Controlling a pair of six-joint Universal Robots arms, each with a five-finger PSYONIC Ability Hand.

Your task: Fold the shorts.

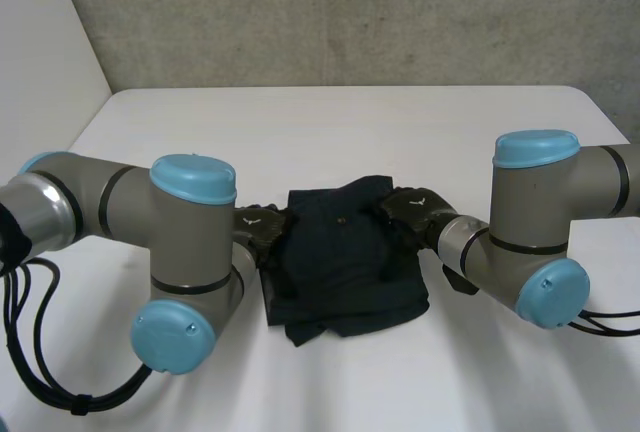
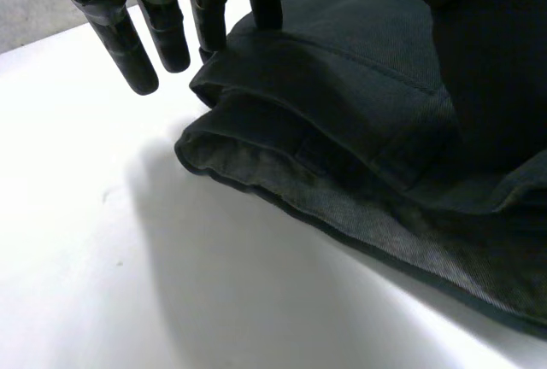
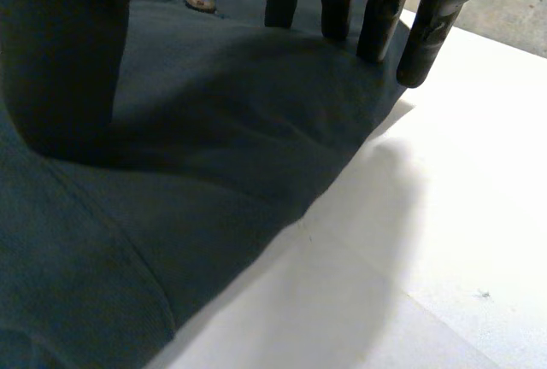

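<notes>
Dark navy shorts (image 1: 340, 257) lie folded in a compact stack on the white table (image 1: 330, 132), a small button (image 3: 200, 1) showing on top. My left hand (image 1: 262, 224) is at the stack's left edge, open, its straight fingers (image 2: 141, 40) reaching over the folded layers (image 2: 359, 130). My right hand (image 1: 415, 210) rests at the stack's right edge, open, its straight fingers (image 3: 376, 10) pressing on the cloth (image 3: 214, 155) and its thumb (image 3: 64, 61) on the fabric beside them.
Both arms lie low across the table's near half: the left forearm (image 1: 120, 202) and the right forearm (image 1: 540, 232) flank the shorts. A concrete wall (image 1: 350, 12) stands behind the table's far edge.
</notes>
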